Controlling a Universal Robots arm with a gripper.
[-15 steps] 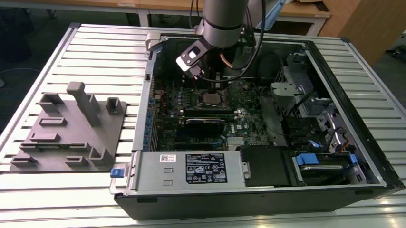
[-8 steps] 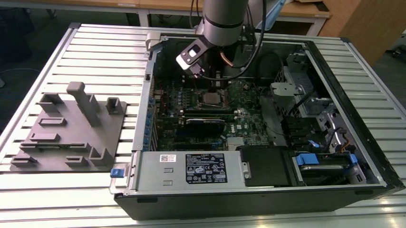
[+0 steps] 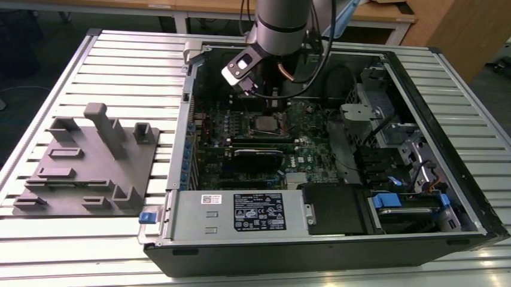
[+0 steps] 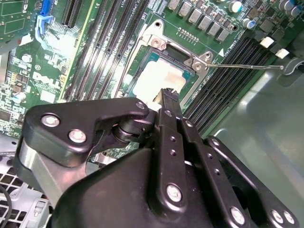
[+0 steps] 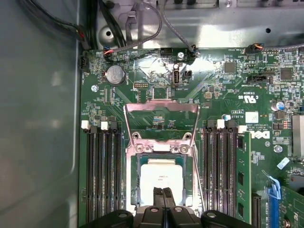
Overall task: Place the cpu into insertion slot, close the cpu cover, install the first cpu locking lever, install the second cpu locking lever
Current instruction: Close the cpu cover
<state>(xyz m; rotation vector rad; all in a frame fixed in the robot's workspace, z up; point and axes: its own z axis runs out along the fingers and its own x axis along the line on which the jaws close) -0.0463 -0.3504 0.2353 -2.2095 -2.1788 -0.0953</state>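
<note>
First wrist view: black gripper (image 5: pixel 163 191), clenched empty, over dull silver sq. cpu (image 5: pixel 161 173) seated in silver-rimmed insertion slot (image 5: pixel 161 146).

Looks like a robotics lab or test cell. Slotted aluminium table (image 3: pixel 119 54), grey jig plate (image 3: pixel 88 161) with pegs and pockets on it. Opened desktop tower (image 3: pixel 319 254) lies flat beside the plate, and an industrial arm (image 3: pixel 279 24) reaches in from above. Wooden desks (image 3: pixel 383 12) stand behind, on bare grey floor (image 3: pixel 48 36).
</note>
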